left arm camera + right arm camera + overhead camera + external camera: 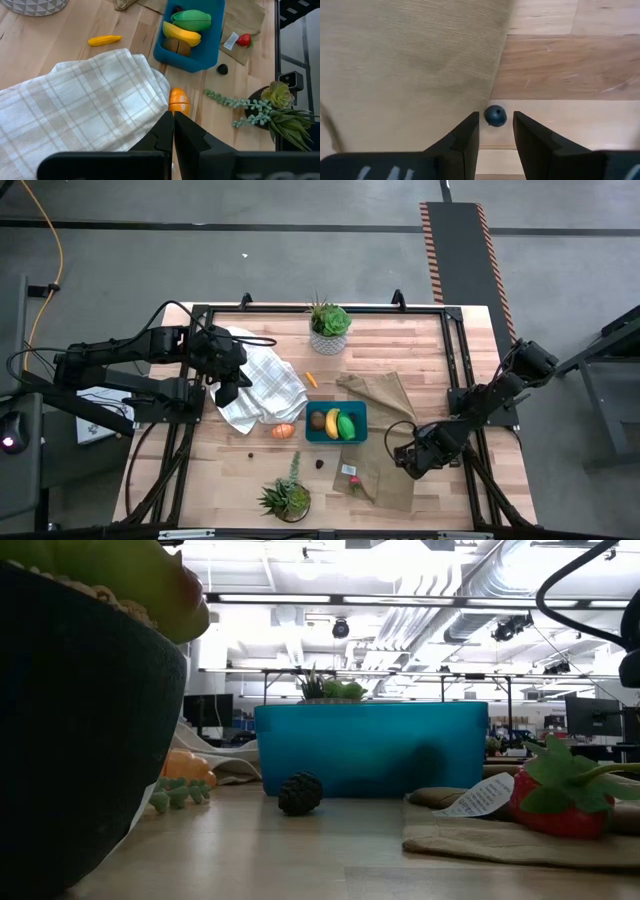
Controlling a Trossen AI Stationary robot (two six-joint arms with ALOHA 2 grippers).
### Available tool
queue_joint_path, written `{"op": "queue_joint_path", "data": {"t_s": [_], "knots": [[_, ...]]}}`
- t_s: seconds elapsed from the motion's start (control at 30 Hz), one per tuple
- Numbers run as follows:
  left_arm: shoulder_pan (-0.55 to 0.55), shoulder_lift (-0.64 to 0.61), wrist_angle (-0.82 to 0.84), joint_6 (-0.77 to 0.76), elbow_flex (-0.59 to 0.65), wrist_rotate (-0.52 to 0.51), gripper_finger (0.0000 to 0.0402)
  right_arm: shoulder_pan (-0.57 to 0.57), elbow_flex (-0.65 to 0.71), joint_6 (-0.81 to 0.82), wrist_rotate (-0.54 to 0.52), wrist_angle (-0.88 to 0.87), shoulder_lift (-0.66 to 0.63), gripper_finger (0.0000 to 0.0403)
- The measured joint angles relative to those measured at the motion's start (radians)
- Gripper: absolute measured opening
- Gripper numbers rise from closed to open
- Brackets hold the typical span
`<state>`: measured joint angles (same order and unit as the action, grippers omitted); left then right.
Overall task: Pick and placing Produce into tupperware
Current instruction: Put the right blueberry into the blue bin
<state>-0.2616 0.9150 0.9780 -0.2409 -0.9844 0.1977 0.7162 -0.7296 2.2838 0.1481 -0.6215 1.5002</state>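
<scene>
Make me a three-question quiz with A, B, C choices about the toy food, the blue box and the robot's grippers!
1. Where is the banana?
A. in the teal tupperware
B. on the checked towel
C. beside a potted plant

2. How many pieces lie in the tupperware?
A. one
B. four
C. five

3. How is the left gripper?
A. open wide
B. holding the strawberry
C. shut, holding nothing

Answers:
1 A: the banana lies between the brown piece and green piece.
2 B: the left wrist view shows those four.
3 C: its fingers meet above the checked towel.
</scene>
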Motion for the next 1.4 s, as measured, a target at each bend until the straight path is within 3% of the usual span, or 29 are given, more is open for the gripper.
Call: {"op": "queue_joint_path", "data": {"t_s": [0.8, 1.4], "knots": [[0.000, 0.000, 0.012, 0.000, 0.000, 0.000, 0.0003, -0.003, 0.025, 0.002, -0.014, 0.025, 0.000, 0.0107], [0.000, 0.000, 0.013, 0.000, 0.000, 0.000, 0.0003, -0.003, 0.025, -0.004, -0.014, 0.030, 0.000, 0.0062]]}}
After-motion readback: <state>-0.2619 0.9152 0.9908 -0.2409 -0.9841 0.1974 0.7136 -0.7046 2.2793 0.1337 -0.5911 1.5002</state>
